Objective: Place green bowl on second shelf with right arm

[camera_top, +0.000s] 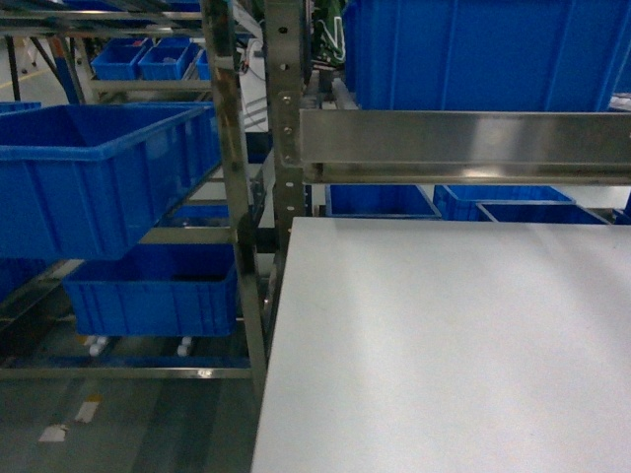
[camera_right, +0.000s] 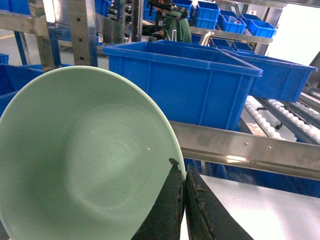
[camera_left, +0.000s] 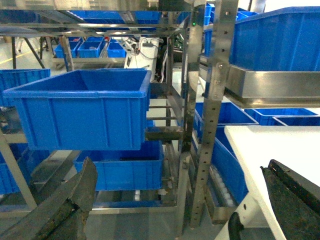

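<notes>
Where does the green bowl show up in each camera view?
Head: not in it.
Left wrist: not in it.
Right wrist: green bowl fills the lower left, rim pinched by the right gripper.
Shared landmark: the steel shelf rail under a blue crate.

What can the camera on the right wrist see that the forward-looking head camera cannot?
Only the right wrist view shows the green bowl, its rim pinched between the right gripper's closed fingers, plus the white rollers behind the shelf rail. Only the head view shows a wide stretch of the white tabletop and the neighbouring rack's blue crates at the left. Both show the big blue crate on the second shelf.
</notes>
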